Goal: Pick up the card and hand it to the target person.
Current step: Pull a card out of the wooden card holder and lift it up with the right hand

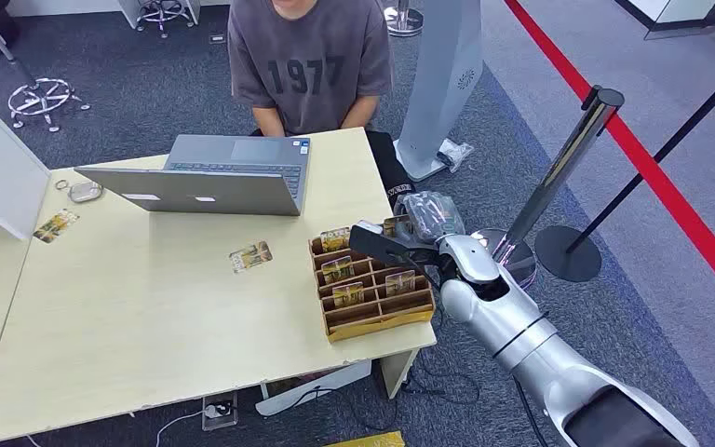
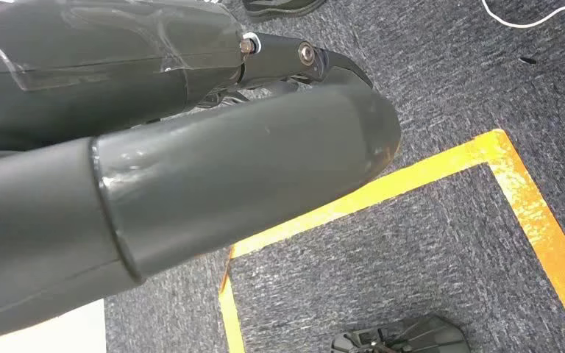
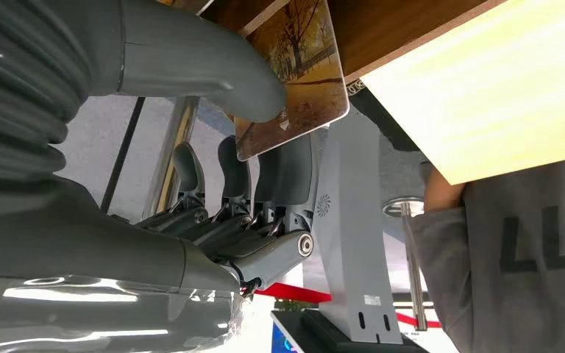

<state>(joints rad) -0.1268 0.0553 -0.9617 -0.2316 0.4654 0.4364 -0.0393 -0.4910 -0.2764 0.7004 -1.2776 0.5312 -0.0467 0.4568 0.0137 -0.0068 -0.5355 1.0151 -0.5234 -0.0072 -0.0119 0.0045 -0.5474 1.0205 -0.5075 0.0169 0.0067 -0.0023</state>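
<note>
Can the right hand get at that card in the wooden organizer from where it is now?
Likely yes, it is there already. The right hand has its thumb pressed on the card, with a finger behind it, above the wooden organizer at the table's right edge. Nothing visible blocks lifting it.

Laptop [image 1: 214, 175] at table [image 1: 149, 317] far edge — card tray [image 1: 370, 287] right, loose card [image 1: 249, 257] between.

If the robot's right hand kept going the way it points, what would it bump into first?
Probably the cards standing in the wooden organizer. The right hand points left across the box's far rows and already pinches one card there. Past the box lies a loose card on the table. Depth is unclear.
</note>
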